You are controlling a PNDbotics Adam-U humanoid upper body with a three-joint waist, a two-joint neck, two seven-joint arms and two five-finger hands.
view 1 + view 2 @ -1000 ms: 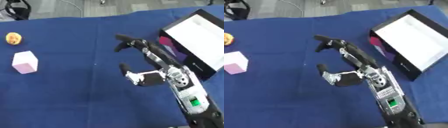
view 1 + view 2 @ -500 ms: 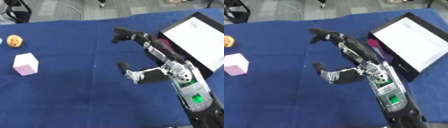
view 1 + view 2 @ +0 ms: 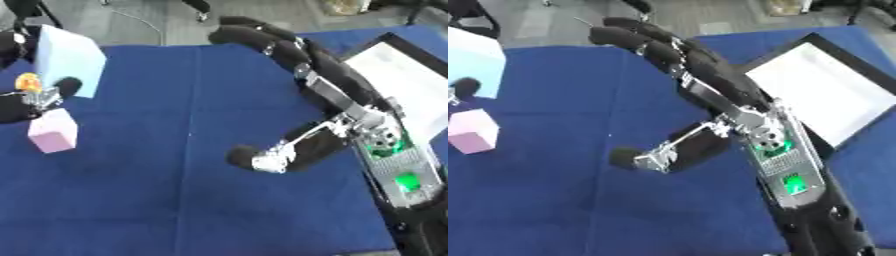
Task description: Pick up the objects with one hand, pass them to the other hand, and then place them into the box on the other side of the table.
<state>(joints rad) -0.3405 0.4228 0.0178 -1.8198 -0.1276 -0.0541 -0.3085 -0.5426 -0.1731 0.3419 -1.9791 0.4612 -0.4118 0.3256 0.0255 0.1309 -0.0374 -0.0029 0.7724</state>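
— At far left: left hand [image 3: 26, 102], fingers curled round a pale blue block [image 3: 68, 56], raised above the desk [image 3: 175, 200]. Pink cube [image 3: 52, 131] below, resting.
— Probably light, rigid, smooth; best pinched across flat faces. Right hand [image 3: 702, 85] mid-desk, fingers spread, empty. Box [image 3: 824, 95] far right.

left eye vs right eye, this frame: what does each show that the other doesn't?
Left eye only: a small orange thing at the left edge. Right eye only: the white box out to its right corner. Both: the open right hand over the blue table, holding nothing, part of the left hand with a light blue block, and the pink cube on the cloth.
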